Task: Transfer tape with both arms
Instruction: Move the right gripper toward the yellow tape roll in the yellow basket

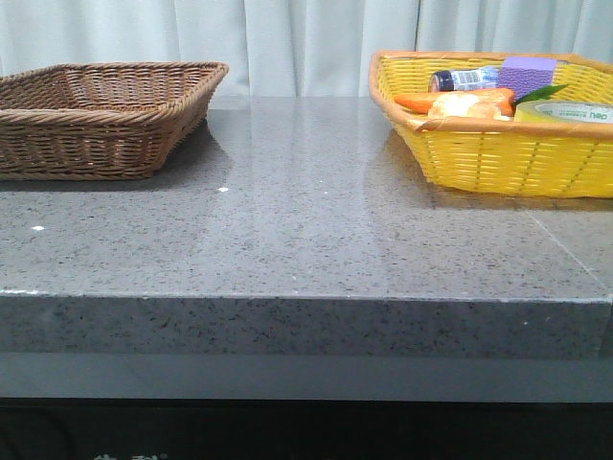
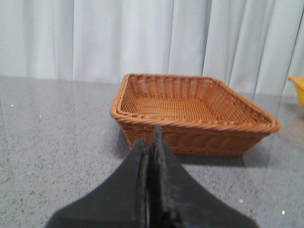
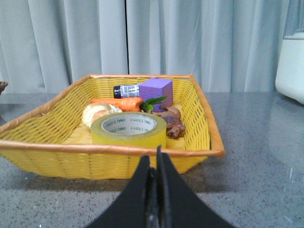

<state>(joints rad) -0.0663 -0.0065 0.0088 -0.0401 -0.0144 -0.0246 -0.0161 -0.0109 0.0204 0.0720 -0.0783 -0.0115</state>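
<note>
Right, one tape [image 3: 128, 129] lying flat in the yellow basket [image 3: 57, 161], at the near wall straight ahead of the right gripper [image 3: 153, 164], which sits clenched and empty just outside that rim. Behind the roll: one carrot [image 3: 117, 102], one purple block [image 3: 155, 91], one dark bottle [image 3: 126, 90], one bread roll [image 3: 97, 114], plus a brown lump [image 3: 172, 121] I can't identify. Over to the left gripper [image 2: 150, 142], fingers pressed together, holding nothing, with one brown basket [image 2: 199, 135] directly ahead. Two baskets, both on the grey table [image 1: 287, 230].
</note>
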